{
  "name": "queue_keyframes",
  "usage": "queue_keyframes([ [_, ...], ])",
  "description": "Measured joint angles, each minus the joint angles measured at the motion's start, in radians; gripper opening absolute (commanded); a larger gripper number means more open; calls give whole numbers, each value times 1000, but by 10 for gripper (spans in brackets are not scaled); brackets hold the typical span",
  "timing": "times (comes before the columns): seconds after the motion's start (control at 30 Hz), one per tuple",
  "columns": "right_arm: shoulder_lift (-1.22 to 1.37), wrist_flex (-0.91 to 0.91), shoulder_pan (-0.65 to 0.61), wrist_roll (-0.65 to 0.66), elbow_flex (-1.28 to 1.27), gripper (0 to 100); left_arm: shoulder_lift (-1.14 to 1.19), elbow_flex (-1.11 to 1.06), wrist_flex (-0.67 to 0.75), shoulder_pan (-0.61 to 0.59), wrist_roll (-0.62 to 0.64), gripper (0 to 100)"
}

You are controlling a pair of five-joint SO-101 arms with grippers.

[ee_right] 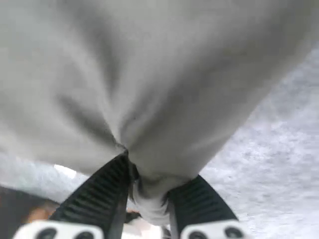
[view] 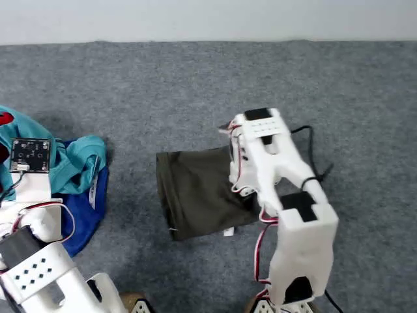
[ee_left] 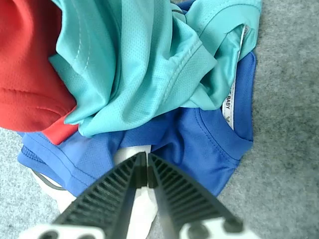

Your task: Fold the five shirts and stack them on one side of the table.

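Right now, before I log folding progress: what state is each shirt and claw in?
olive shirt: partly folded, mid-table, fabric pinched in a claw.
teal shirt: crumpled, unfolded, lying on the blue one.
blue shirt: unfolded, under the teal shirt.
red shirt: bunched, unfolded, against the teal shirt.
left claw: shut, empty, over the blue shirt's edge.
right claw: shut on the olive shirt.

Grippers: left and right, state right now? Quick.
Left gripper: shut, tips at the blue shirt, no cloth seen pinched.
Right gripper: shut on the olive shirt, fabric bunched in its grip.
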State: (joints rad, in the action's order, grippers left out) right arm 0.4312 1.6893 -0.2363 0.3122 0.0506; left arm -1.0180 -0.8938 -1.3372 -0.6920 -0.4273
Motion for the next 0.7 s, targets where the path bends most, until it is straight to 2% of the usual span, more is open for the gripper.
queue_keyframes([
  [0.1, -51, 12, 95, 189, 0, 10, 0, 0, 0, 0, 0, 15],
  [0.27, -69, -20, 281, 595, 8, 9, 0, 0, 0, 0, 0, 15],
  [0.43, -69, -192, 374, 928, 133, 9, 0, 0, 0, 0, 0, 15],
  [0.53, -69, -310, 358, 1040, 146, 9, 0, 0, -2, 0, 0, 15],
  [0.7, -69, -410, 276, 1071, 146, 32, 0, 0, -15, 0, 0, 15],
])
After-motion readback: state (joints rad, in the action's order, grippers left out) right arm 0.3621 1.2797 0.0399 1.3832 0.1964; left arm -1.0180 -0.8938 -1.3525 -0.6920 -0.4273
